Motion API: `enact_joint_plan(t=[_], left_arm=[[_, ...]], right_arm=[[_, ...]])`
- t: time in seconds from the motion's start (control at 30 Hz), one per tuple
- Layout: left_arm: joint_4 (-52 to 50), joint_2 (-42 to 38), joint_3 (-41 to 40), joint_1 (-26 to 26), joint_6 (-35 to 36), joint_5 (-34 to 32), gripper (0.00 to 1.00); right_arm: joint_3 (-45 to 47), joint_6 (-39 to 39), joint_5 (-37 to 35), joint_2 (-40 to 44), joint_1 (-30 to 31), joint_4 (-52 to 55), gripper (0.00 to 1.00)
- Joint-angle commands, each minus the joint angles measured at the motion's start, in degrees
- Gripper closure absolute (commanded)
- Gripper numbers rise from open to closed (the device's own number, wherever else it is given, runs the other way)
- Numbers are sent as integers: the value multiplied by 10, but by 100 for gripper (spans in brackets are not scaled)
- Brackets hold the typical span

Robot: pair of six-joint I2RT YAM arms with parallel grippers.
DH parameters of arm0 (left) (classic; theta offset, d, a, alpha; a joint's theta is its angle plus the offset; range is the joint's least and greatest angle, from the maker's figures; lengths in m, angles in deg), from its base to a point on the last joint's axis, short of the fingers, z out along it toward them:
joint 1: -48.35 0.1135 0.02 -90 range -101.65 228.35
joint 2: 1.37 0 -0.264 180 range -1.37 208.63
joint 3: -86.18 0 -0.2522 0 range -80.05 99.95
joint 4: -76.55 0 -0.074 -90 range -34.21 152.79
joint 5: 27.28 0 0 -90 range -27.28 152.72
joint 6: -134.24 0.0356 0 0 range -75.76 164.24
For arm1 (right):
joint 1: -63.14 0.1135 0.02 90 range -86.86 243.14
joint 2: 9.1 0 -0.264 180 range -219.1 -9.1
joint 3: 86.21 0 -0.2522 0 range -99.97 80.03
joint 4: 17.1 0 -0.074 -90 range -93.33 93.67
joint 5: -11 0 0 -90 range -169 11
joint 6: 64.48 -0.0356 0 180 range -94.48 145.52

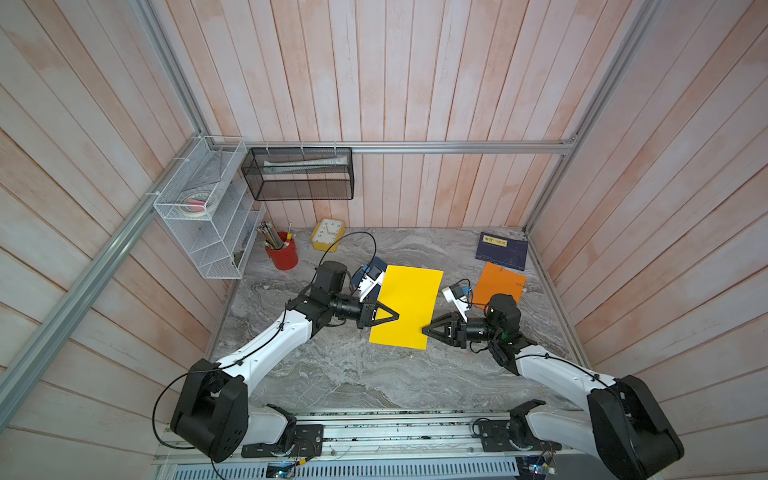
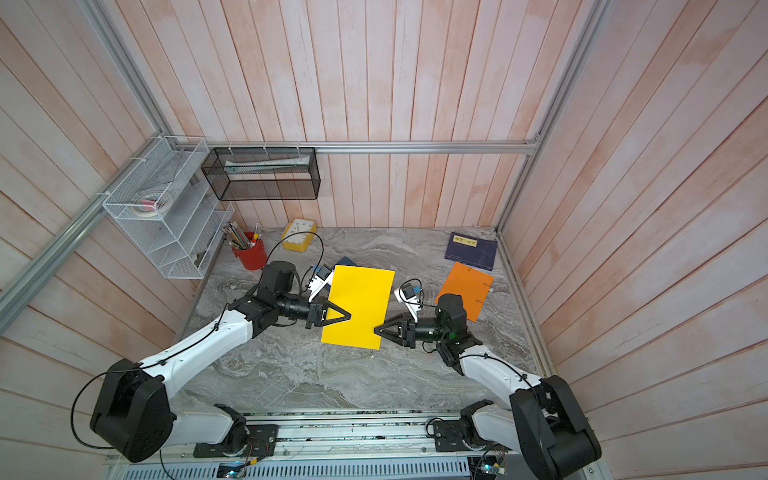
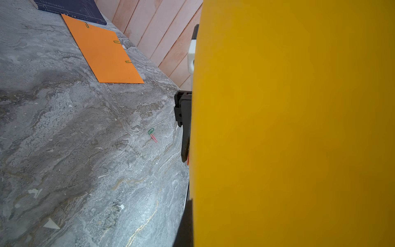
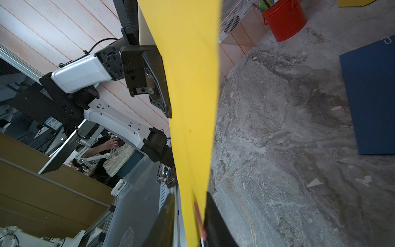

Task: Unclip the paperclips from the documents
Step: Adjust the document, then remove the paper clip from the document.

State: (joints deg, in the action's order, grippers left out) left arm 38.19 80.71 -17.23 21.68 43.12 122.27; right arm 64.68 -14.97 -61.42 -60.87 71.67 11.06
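Note:
My left gripper (image 1: 397, 316) is shut on the left edge of the yellow document (image 1: 409, 307), which hangs above the table. My right gripper (image 4: 189, 195) straddles the sheet's opposite edge, jaws slightly apart, with a red paperclip (image 4: 199, 218) on that edge lying against one finger. The orange document (image 3: 102, 51) lies flat at the right with three green paperclips (image 3: 117, 42) on its edges. The blue document (image 4: 372, 96) lies behind the left arm with a silvery clip (image 4: 386, 40) at its corner. A green clip (image 3: 151, 130) and a reddish clip (image 3: 154, 138) lie loose on the table.
A dark navy booklet (image 1: 502, 250) lies at the back right corner. A red pencil cup (image 1: 282, 251) and a yellow clock (image 1: 327, 235) stand at the back left. A white wire rack (image 1: 208, 208) and a black mesh basket (image 1: 299, 173) hang on the walls.

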Motion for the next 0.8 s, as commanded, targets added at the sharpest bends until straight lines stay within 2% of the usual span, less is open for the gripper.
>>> enact_joint_plan(t=[0.0, 0.3, 0.53, 0.77], left_arm=[[12, 4, 3, 2, -6, 10, 100], [37, 9, -2, 2, -29, 8, 100], [72, 6, -10, 1, -61, 23, 100], [76, 18, 0, 2, -56, 44, 100]], right_arm=[[-18, 13, 1, 6, 0, 19, 77], [-31, 54, 74, -6, -1, 0, 69], [-55, 98, 149, 19, 0, -35, 58], [-89, 147, 230, 26, 5, -115, 47]])
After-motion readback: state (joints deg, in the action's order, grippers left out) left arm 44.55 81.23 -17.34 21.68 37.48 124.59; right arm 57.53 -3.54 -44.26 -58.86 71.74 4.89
